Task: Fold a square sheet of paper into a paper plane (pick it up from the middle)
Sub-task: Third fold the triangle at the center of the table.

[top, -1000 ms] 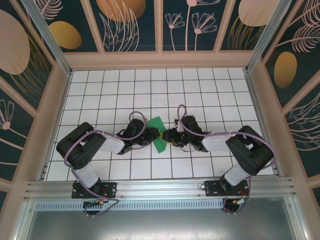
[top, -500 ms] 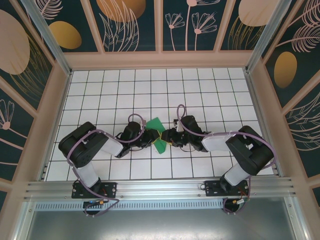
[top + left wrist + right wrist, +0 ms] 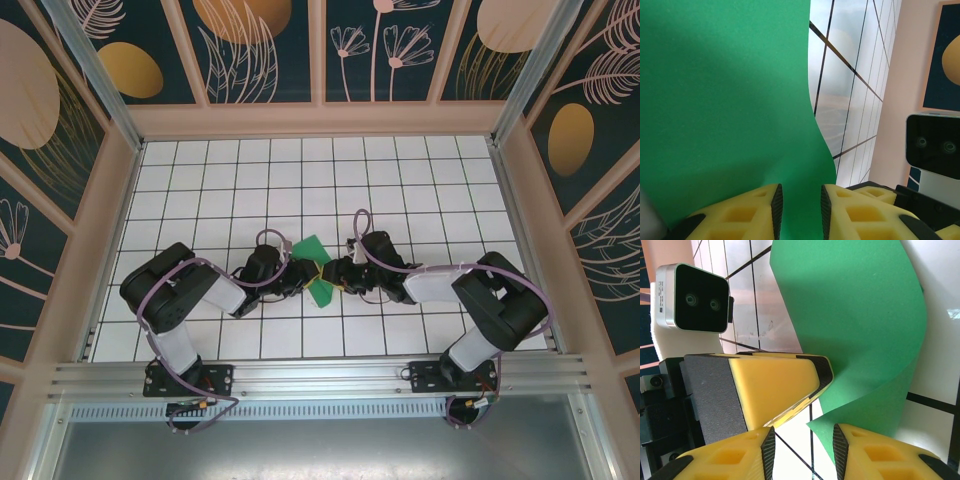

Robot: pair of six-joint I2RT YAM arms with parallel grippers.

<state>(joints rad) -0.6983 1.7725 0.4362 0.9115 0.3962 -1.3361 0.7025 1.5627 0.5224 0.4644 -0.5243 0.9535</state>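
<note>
Your paper [image 3: 310, 248] bows up from the worktop [image 3: 400, 180] between the arms. Left fingers [image 3: 740, 215] straddle it (clamped or not, I cannot tell); right fingers [image 3: 875, 460] gape around its edge. Likely light, floppy: pinch near edges.

One square sheet of paper [image 3: 855, 325], green, is curling up off the white gridded table [image 3: 940, 315]; its lower corner is hanging between the parted jaws of the right gripper [image 3: 803, 452]; the left gripper [image 3: 820, 387], yellow-padded, is meeting the sheet at its bend; a wrist camera [image 3: 692, 299] is sitting above that gripper.
</note>
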